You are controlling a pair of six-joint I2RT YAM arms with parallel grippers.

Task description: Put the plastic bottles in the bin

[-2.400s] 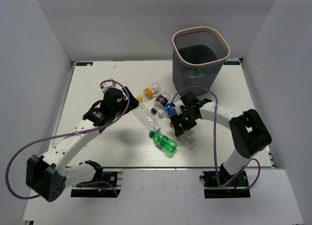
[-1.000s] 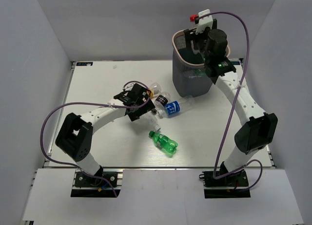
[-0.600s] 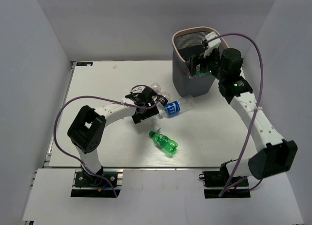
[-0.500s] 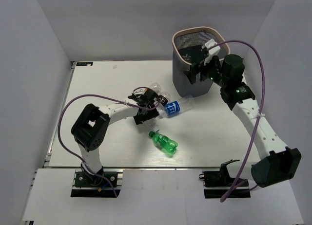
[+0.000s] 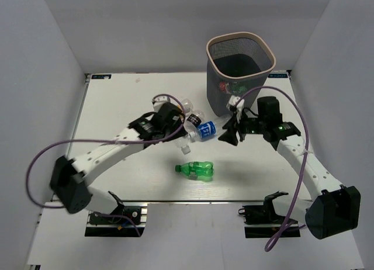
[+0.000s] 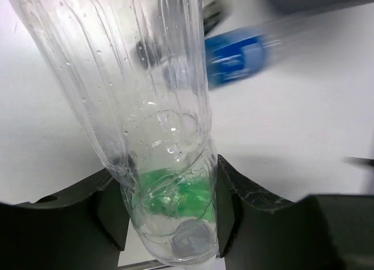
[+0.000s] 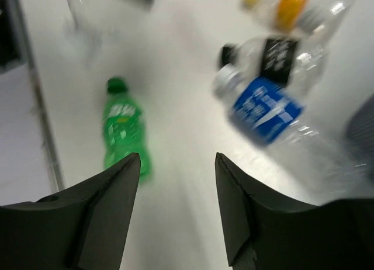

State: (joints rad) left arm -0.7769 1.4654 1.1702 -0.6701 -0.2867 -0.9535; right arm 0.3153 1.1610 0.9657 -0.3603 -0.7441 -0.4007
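Where the counter [image 5: 117, 106] lies nearest the arm bases, a green bottle [image 5: 196, 170] rests on its side, apart from both arms. Beyond it, the left jaws are clamped on a clear bottle [image 6: 166, 135], while the right jaws stand apart with nothing between them, near a blue-labelled bottle [image 5: 204, 131] lying against a black-labelled bottle [image 5: 191, 119]. At the far edge stands the bin [image 5: 216, 100], with what appears to be a red-labelled bottle [image 5: 225, 86] showing through its mesh.

The white table [image 5: 117, 100] carries the bin [image 5: 239, 77], a green bottle [image 5: 197, 170], a blue-labelled bottle [image 5: 205, 131] and, seemingly touching it, a black-labelled bottle [image 7: 279, 54].
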